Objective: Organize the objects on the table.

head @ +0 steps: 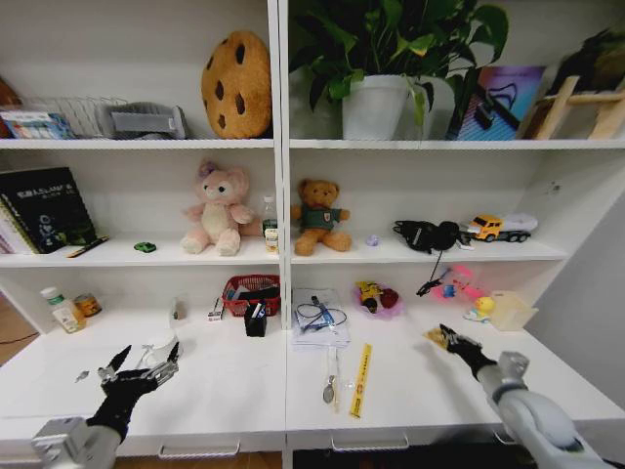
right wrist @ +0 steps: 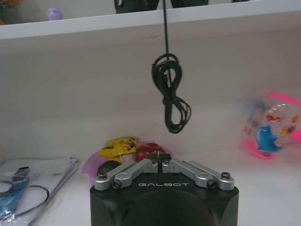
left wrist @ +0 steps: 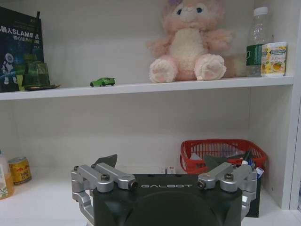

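Observation:
The table point(head: 225, 386) is a long white desk top under white shelves. My left gripper point(head: 148, 354) hovers open over its left part; in the left wrist view the left gripper point(left wrist: 160, 165) has nothing between its fingers. My right gripper point(head: 441, 337) is shut above the right part, and the right gripper point(right wrist: 157, 157) points at a pink bowl of toys point(right wrist: 122, 153). A green toy car point(head: 145, 247) point(left wrist: 102, 82), a pen point(head: 88, 247) and a clear bottle point(head: 269, 223) point(left wrist: 257, 42) sit on the middle shelf.
On the desk stand a red basket point(head: 252, 293), a black pen holder point(head: 255, 319), papers with a blue cable point(head: 320, 319), a spoon point(head: 330, 386), a yellow ruler point(head: 361, 379), a small bottle point(head: 63, 311) and a can point(head: 88, 305). A black cord point(right wrist: 169, 94) hangs from the shelf.

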Controlling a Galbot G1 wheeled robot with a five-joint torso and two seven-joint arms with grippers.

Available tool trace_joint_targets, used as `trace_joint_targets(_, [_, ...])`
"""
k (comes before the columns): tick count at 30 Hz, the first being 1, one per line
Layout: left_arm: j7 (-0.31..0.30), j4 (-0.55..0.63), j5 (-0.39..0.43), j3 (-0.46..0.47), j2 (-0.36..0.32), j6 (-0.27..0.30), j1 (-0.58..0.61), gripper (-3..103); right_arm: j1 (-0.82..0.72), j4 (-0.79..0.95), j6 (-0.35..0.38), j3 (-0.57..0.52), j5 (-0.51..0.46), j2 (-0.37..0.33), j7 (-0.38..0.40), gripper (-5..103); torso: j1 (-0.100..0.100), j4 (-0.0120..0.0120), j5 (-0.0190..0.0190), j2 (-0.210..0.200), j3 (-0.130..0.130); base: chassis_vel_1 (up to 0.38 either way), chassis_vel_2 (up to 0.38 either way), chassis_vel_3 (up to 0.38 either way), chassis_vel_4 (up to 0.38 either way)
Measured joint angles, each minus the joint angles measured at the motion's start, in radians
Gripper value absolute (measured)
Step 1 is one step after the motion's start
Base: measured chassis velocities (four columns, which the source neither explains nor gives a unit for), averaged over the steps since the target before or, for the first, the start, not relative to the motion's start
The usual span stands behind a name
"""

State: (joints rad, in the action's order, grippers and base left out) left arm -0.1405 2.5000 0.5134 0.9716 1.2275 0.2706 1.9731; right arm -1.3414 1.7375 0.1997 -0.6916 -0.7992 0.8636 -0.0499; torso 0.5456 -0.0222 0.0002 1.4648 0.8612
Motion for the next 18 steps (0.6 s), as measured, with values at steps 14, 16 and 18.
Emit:
trace_joint_targets(14, [0.000,0.000,0.000,0.000,0.000,0.000,0.000,100,0.362,-0.302,-0.122,0.288,0.126,0.054,-0.038,0,0.000,-0.0002,-0.0003,0.000,0.000,0.000,0.000,0.000,0.000])
trace_joint_targets(16, [0.000,0.000,0.000,0.000,0.000,0.000,0.000,100,0.387,-0.329,-0.137,0.309,0.135,0.067,-0.038,0,0.000,-0.0002,-0.0002,0.000,0.000,0.000,0.000,0.000,0.000])
trace_joint_targets(18, [0.000,0.000,0.000,0.000,0.000,0.000,0.000,100,0.430,-0.377,-0.166,0.341,0.150,0.086,-0.039,0,0.000,0.0000,-0.0002,0.000,0.000,0.000,0.000,0.000,0.000])
